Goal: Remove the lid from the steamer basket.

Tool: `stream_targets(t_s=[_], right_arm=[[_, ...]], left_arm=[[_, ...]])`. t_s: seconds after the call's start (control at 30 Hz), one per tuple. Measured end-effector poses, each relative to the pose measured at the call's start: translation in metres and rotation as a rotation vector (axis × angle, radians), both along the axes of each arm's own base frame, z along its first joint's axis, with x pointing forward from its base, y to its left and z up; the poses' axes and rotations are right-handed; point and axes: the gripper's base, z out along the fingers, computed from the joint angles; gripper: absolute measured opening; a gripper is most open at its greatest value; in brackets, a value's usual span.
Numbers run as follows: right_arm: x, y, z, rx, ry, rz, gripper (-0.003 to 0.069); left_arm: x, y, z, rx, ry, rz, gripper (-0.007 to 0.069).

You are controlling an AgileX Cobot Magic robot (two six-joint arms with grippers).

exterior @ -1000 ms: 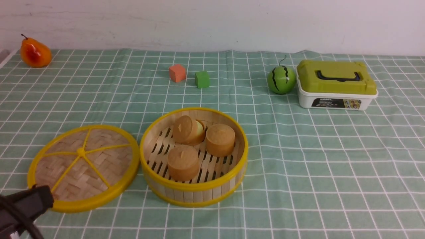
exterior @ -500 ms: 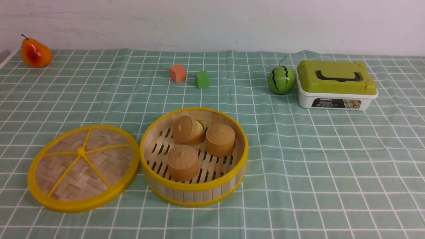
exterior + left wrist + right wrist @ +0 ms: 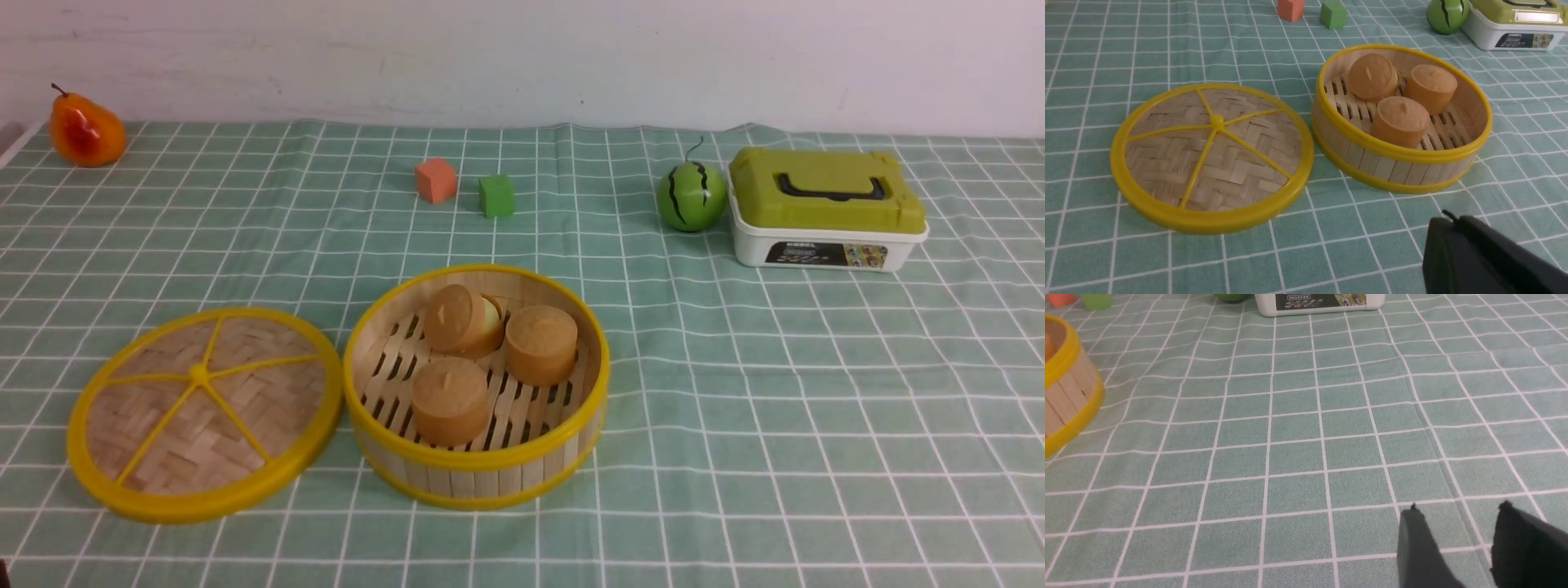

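A: Lid (image 3: 204, 412) already off, flat on the green checked bench (image 3: 775, 392), knob up, just beside the steamer basket (image 3: 476, 384) on its left; rims close, touching or not impossible to tell.

B: Basket open, then. Inside?

A: Three tan round buns (image 3: 490, 359) on the slatted floor, one tipped against the far wall.

B: Left claw (image 3: 1478, 249)?

A: Only a dark block at the corner of the left wrist view, near the basket's front, over bare cloth. Cannot tell whether parted or closed. Grasping nothing visible.

B: Right claw (image 3: 1457, 522)?

A: Released: two dark fingers (image 3: 1417, 543) apart, cloth showing between, well clear of the basket.

B: Further back?

A: Pear (image 3: 86, 126) far left; orange cube (image 3: 435, 180) beside green cube (image 3: 496, 195); toy watermelon (image 3: 691, 195) just beside the white box (image 3: 824, 208) with olive top.
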Motion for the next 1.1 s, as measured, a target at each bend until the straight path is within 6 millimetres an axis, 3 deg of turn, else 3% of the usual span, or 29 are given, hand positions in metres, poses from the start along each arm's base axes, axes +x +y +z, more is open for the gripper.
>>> stream_targets(t_s=[0.17, 0.33, 0.37, 0.53, 0.6, 1.1], right_arm=[[0.000, 0.000, 0.000, 0.000, 0.000, 0.000, 0.0242], [0.000, 0.000, 0.000, 0.000, 0.000, 0.000, 0.0242], [0.000, 0.000, 0.000, 0.000, 0.000, 0.000, 0.0242], [0.000, 0.000, 0.000, 0.000, 0.000, 0.000, 0.0242], [0.000, 0.000, 0.000, 0.000, 0.000, 0.000, 0.0242], [0.000, 0.000, 0.000, 0.000, 0.000, 0.000, 0.0242]], left_arm=[[0.016, 0.007, -0.023, -0.027, -0.086, 0.108, -0.0013], [0.016, 0.015, -0.048, -0.116, -0.201, 0.207, -0.0013], [0.016, 0.015, -0.049, -0.122, -0.202, 0.212, -0.0013], [0.017, 0.018, -0.100, -0.127, -0.106, 0.252, -0.0009], [0.016, 0.018, -0.110, -0.139, -0.046, 0.262, -0.0007], [0.015, 0.019, -0.117, -0.122, 0.014, 0.316, 0.0002]])
